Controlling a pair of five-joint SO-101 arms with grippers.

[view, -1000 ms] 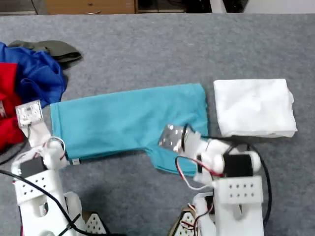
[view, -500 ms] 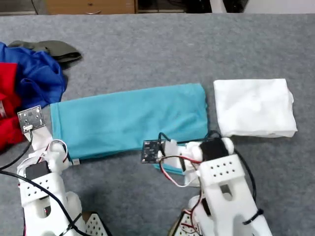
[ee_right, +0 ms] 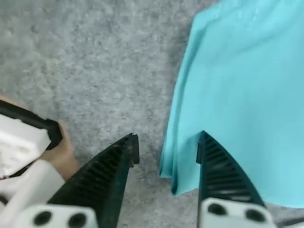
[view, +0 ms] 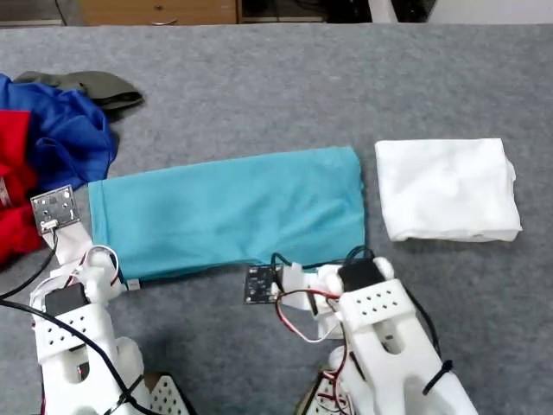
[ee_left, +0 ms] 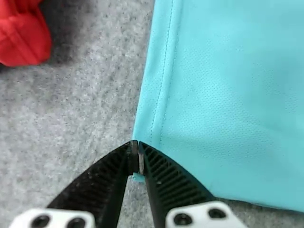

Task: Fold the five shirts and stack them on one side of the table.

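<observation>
One teal shirt (view: 229, 212) lies flat in the middle of the tabletop (view: 259, 78) as a long band, its length running left to right. Within the last second the right arm has drawn back from over the cloth to the shirt's near edge. The loose flap that jutted out there is now mostly covered by the arm. The right pincer (ee_right: 166, 140) stands partly open, straddling the folded edge of that flap and gripping nothing. The left pincer (ee_left: 135, 152) has shifted only slightly and remains closed on the shirt's near left corner. Judged from this, the right arm is set to take the flap, so that both arms can carry the near edge over for the next fold.

One white shirt (view: 445, 188), already folded, rests just beside the teal one at the right, marking the likely stacking side. Three shirts wait unfolded in a heap at the left: blue (view: 60, 130), red (view: 13, 199) and olive (view: 91, 86). The red one lies near the left arm, where a sideways swing could snag it.
</observation>
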